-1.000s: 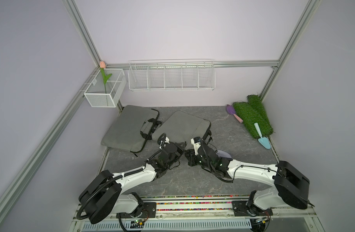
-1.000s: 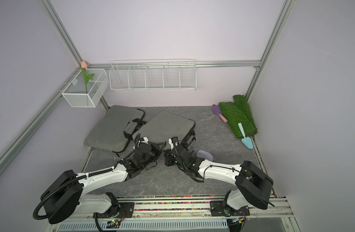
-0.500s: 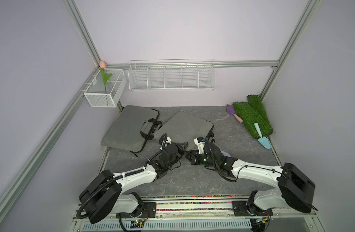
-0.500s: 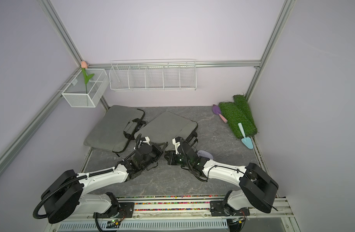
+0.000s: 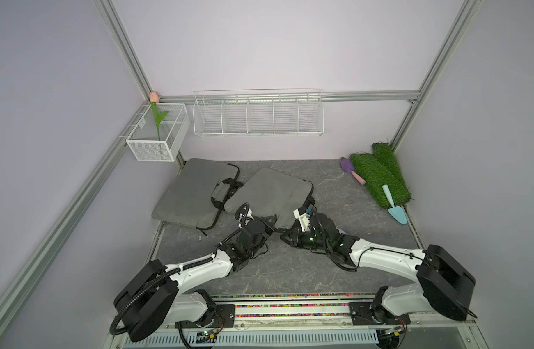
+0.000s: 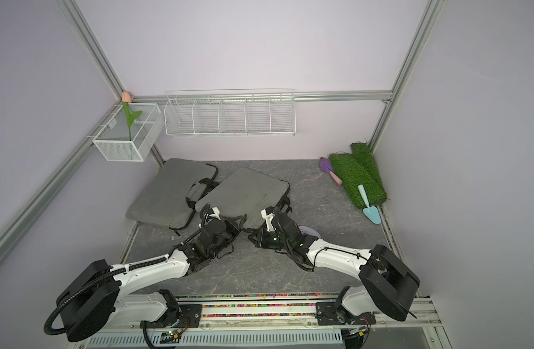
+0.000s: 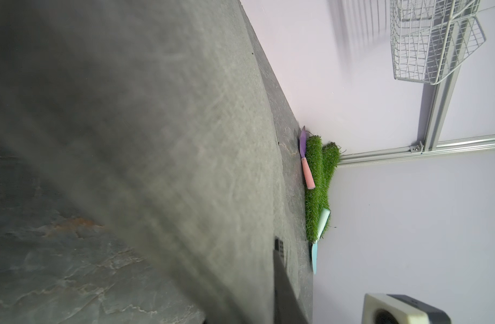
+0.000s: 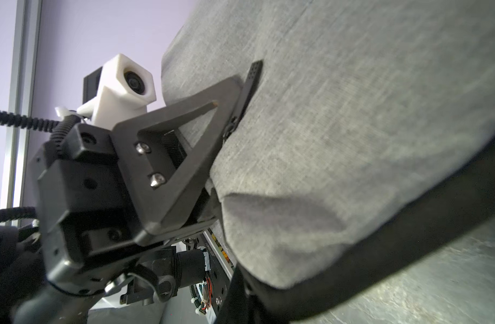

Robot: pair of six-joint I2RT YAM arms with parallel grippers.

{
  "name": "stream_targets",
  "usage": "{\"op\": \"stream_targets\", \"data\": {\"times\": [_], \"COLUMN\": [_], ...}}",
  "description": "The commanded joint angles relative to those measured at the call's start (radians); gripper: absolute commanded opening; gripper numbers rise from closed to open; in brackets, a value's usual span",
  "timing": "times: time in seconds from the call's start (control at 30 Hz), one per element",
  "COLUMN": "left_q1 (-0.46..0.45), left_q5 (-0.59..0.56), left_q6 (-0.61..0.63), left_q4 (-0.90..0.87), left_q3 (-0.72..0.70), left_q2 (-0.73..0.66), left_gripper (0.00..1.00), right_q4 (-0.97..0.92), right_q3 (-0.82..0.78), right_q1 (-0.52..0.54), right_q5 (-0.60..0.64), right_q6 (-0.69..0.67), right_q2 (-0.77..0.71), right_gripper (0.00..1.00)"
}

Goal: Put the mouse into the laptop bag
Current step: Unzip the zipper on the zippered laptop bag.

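Flat grey woven laptop bag (image 5: 268,193), both grippers at its near edge.
Left gripper (image 5: 271,222) pinches the fabric flap; right gripper (image 5: 284,236) is closed tight, its hold unclear. Smooth rounded lilac mouse (image 6: 310,232) lies outside the bag, partly hidden by the right arm (image 6: 335,253).

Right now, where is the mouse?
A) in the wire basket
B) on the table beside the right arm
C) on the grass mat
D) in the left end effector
B: the lavender mouse lies on the table just behind the right arm, outside the laptop bag.
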Motion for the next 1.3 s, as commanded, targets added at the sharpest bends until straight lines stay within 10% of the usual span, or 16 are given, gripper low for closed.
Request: {"op": "stream_targets", "data": {"times": [0.0,0.47,0.67,1.27], "left_q1": [0.034,0.059,0.059,0.059], "left_q5": [-0.150,-0.101,-0.070,-0.006], "left_q6": [0.048,0.069,0.072,0.080], "left_q4": [0.025,-0.007,0.004,-0.070], "left_q3": [-0.015,-0.052,-0.055,0.012], "left_q2": [-0.037,-0.169,-0.174,-0.152], "left_gripper": [0.00,0.00,0.00,0.00], "right_q4": [-0.096,-0.267,-0.340,-0.261], "right_q3": [0.016,0.015,0.044,0.053], "right_q1": [-0.020,-0.127,-0.126,0.092], "right_q5": [0.056,0.059,0.089,0.298], "right_q6": [-0.033,-0.208,-0.292,-0.490], "right_q2": [-0.013,-0.044,-0.051,-0.143], "right_gripper": [0.06,0.07,0.44,0.70]}}
